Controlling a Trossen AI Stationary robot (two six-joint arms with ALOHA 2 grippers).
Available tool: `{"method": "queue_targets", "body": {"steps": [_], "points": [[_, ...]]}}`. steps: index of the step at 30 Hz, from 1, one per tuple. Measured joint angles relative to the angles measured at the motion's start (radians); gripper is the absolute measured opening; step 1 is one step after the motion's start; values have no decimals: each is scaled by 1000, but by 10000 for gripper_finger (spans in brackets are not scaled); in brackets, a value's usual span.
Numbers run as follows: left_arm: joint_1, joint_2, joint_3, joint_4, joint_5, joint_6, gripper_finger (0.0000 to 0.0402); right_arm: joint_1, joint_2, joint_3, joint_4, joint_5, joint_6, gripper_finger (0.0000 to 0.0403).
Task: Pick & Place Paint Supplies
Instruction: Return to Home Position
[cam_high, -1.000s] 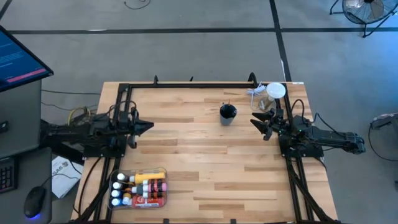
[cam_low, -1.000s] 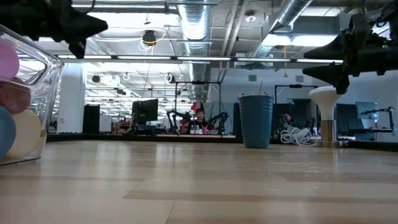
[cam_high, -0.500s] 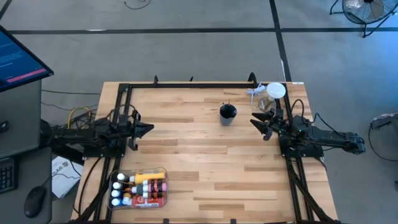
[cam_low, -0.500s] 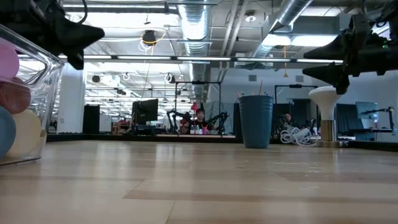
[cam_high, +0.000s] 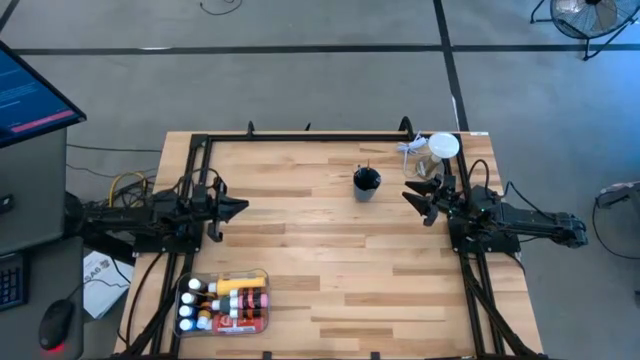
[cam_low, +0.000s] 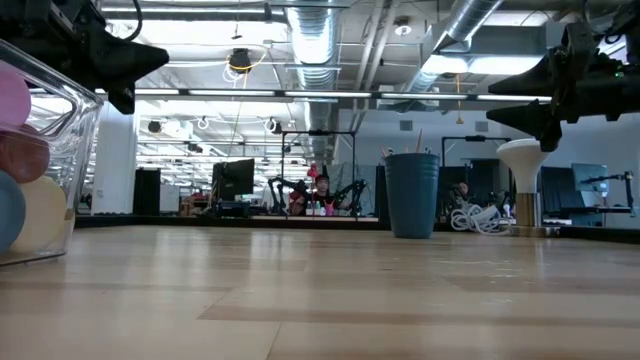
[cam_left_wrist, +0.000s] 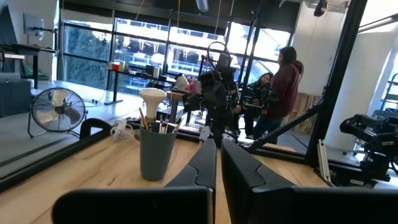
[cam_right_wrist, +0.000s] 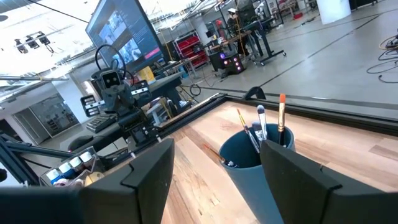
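Left claw (cam_high: 243, 207) shifted; thin brushes (cam_right_wrist: 261, 127) upright in cup (cam_right_wrist: 245, 167)

The high view looks straight down on the table (cam_high: 330, 270); the low view looks level across it; both wrist views share the blue cup (cam_left_wrist: 155, 152).

The left arm (cam_high: 140, 215) and right arm (cam_high: 520, 225) are matte black, built from angular, blocky segments. The left gripper (cam_high: 243, 206) and right gripper (cam_high: 415, 207) each carry two flat, tapered black fingers (cam_right_wrist: 149, 168). Behind the jaws, thin black cables (cam_high: 482, 170) loop over each wrist.
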Motion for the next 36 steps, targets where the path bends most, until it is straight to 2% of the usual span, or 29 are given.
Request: {"method": "queue_targets", "body": {"steps": [36], "points": [[0,0,0,15,-1,0,4,0,0,0,0,-1,0,232]]}}
